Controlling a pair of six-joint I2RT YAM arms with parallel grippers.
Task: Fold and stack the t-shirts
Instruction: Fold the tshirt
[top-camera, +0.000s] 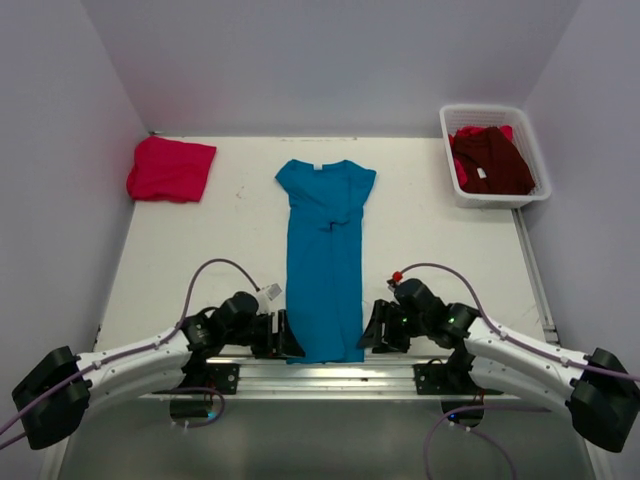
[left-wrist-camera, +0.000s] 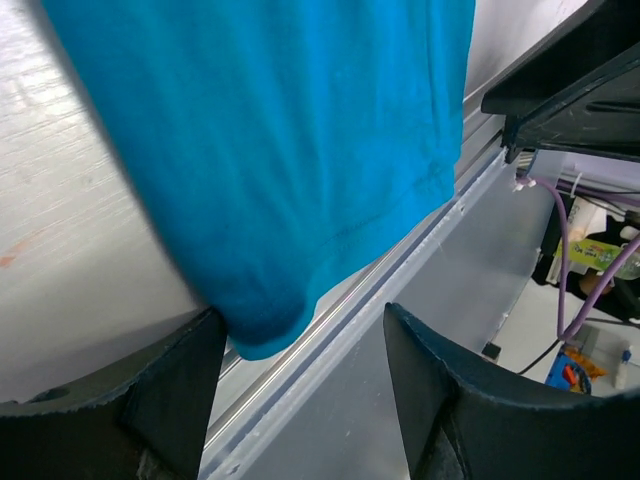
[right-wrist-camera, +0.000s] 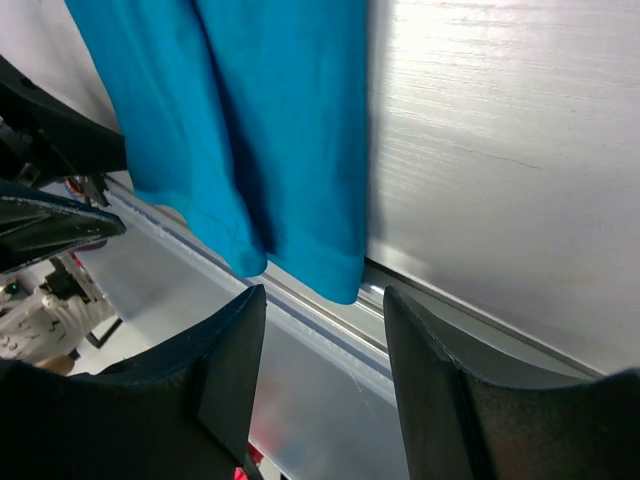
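Top external view: I count four shirts. The teal shirt lies lengthwise, collar far, hem near. The pinkish-red shirt sits far-left and the maroon shirt and a red one are in one basket. The left gripper and right gripper are both parted and empty.

White tabletop with faint scuffs, pale grey left wall, back wall and right wall enclosing it, aluminium rail along near edge, even overhead light, glare streak on surface, blurred coloured clutter beyond table edge.

Narrow teal t-shirt mid-table, red t-shirt far-left, maroon and red t-shirts in basket
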